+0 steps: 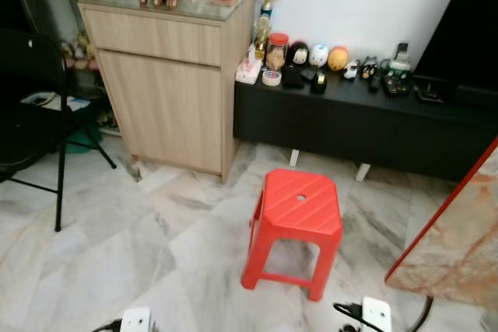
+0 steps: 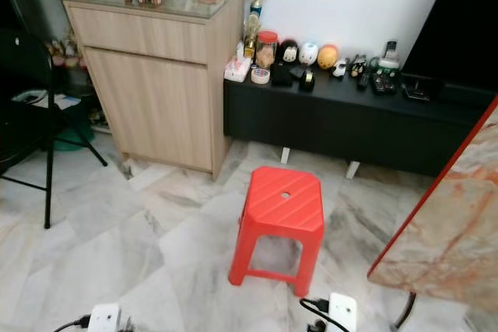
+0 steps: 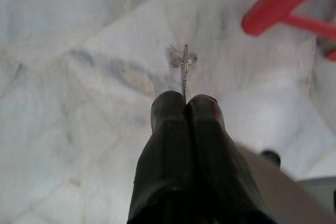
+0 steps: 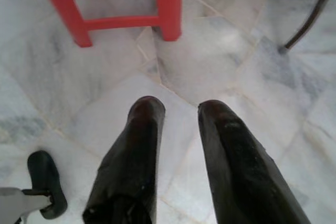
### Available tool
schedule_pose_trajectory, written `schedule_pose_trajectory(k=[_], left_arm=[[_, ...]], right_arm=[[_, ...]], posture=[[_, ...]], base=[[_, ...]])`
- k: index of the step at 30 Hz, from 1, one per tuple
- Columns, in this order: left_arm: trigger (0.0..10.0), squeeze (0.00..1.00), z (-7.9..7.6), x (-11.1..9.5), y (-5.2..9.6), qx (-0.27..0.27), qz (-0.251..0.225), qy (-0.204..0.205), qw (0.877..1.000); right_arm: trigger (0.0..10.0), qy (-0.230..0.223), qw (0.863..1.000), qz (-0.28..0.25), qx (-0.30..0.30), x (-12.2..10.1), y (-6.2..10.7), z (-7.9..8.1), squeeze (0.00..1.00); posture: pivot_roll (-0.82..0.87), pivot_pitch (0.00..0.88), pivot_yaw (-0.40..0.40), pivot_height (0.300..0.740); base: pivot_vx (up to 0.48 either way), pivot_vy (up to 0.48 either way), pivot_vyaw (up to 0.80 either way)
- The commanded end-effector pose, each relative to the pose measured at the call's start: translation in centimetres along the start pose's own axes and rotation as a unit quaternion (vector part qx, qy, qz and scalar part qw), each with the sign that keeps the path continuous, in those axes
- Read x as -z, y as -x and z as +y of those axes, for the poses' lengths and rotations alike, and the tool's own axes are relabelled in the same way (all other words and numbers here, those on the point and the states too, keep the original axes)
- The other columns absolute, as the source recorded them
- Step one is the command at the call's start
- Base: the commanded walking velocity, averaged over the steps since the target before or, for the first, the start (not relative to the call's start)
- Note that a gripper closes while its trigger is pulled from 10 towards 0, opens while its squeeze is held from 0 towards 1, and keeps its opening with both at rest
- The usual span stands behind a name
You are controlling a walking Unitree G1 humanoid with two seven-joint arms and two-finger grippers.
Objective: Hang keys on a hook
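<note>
Overhead of marble floor, left claw (image 3: 186,103) pinches keys (image 3: 183,62); right claw (image 4: 181,109) hangs spread, holding nothing.

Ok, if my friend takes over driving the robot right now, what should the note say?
Left hand: shut on the keys, which stick out past its fingertips above the marble floor.
Right hand: open, holding nothing, pointing down at the floor near the red stool.
Done: keys are picked up and carried.
Left: find the hook and hang the keys. No hook can be made out yet. Ahead are the wooden cabinet and the black low shelf against the wall, with the stool standing in the path, so probably steer around it.
</note>
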State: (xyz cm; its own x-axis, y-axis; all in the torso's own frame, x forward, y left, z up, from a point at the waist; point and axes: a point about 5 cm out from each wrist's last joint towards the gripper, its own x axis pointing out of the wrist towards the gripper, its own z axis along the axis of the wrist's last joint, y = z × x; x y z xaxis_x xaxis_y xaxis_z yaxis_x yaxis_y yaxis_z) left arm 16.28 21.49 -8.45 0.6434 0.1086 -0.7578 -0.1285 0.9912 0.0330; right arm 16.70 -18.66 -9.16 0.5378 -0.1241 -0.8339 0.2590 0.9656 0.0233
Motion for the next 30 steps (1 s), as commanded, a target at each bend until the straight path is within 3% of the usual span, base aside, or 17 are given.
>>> schedule_pose_trajectory(k=[1, 14, 30], left_arm=[[10.0, 0.0, 0.09, 0.43, 0.12, 0.0, 0.009, -0.007, 1.0], [10.0, 0.0, -0.03, 0.38, 0.12, 0.005, 0.005, -0.021, 1.0], [10.0, 0.0, -0.28, -0.06, 0.01, 0.011, -0.005, -0.024, 1.0]], right_arm=[[10.0, 0.002, 1.0, -0.001, 0.002, -0.11, -0.02, -0.13, 0.0], [10.0, 0.002, 1.0, 0.0, -0.001, -0.13, -0.02, -0.07, 0.0], [10.0, -0.004, 1.0, -0.002, -0.002, -0.28, -0.05, -0.03, 0.0]], posture=[[0.08, 0.0, -0.085, 0.733], [0.08, 0.0, -0.081, 0.733], [0.08, 0.008, -0.077, 0.733]], base=[[0.0, 0.0, 0.0], [0.0, 0.0, 0.0], [0.0, -0.327, 0.0]])
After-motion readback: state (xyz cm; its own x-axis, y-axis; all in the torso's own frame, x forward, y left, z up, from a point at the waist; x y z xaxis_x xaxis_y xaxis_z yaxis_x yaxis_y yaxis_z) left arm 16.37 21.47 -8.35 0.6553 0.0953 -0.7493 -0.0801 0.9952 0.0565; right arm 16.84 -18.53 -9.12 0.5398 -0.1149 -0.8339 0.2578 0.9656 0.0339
